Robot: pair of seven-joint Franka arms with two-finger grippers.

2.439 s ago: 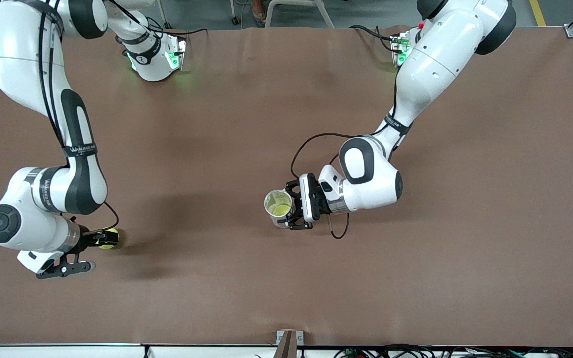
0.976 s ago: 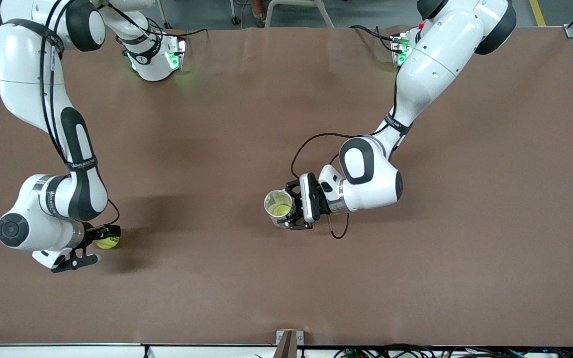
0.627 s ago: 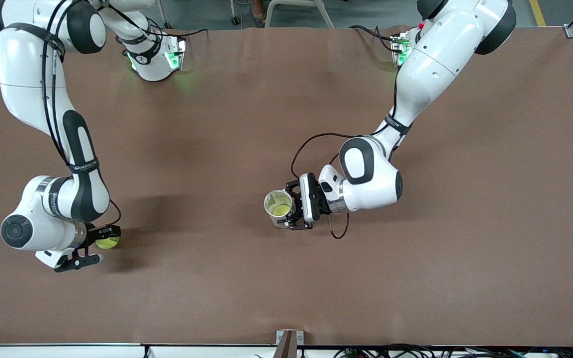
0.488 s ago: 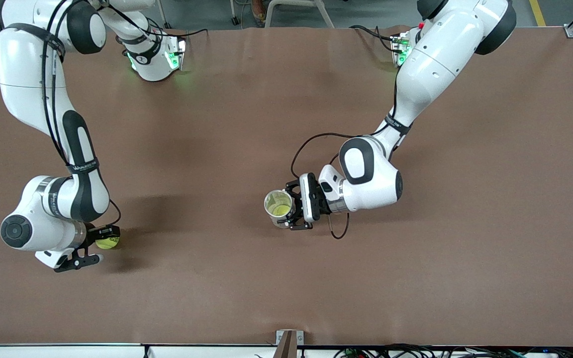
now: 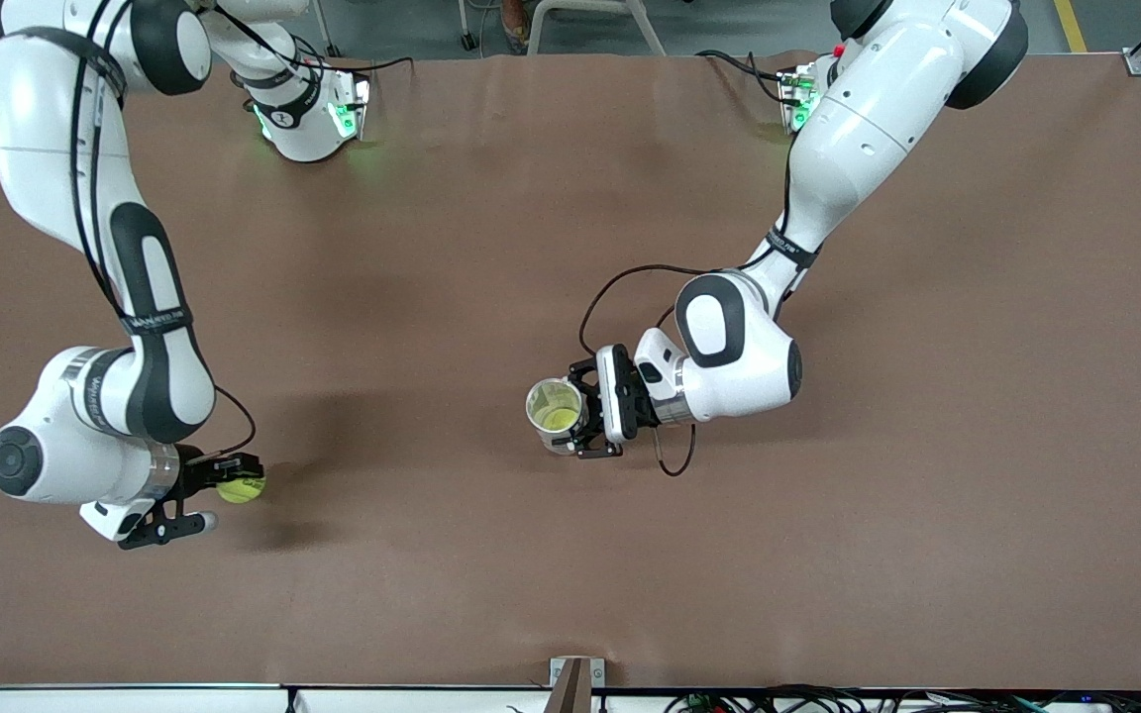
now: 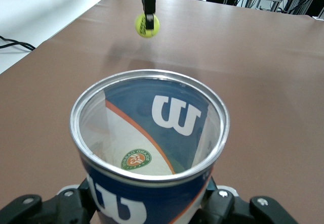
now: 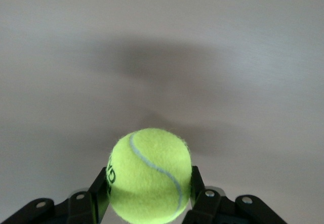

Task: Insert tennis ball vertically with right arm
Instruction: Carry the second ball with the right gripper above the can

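— Gripping what, on the right arm's end of the table?

— My right gripper [image 5: 234, 486] has its jaws clamped on the tennis ball [image 5: 241, 488], lifted clear of the brown table [image 5: 927, 555]; the ball's shadow lies on the cloth under it.

— And the left arm?

— It waits near the table's middle. My left gripper [image 5: 575, 418] holds the open can [image 5: 556, 406] upright, jaws closed on its sides, mouth up. The can bears a white W on blue. Ball and can are well apart.
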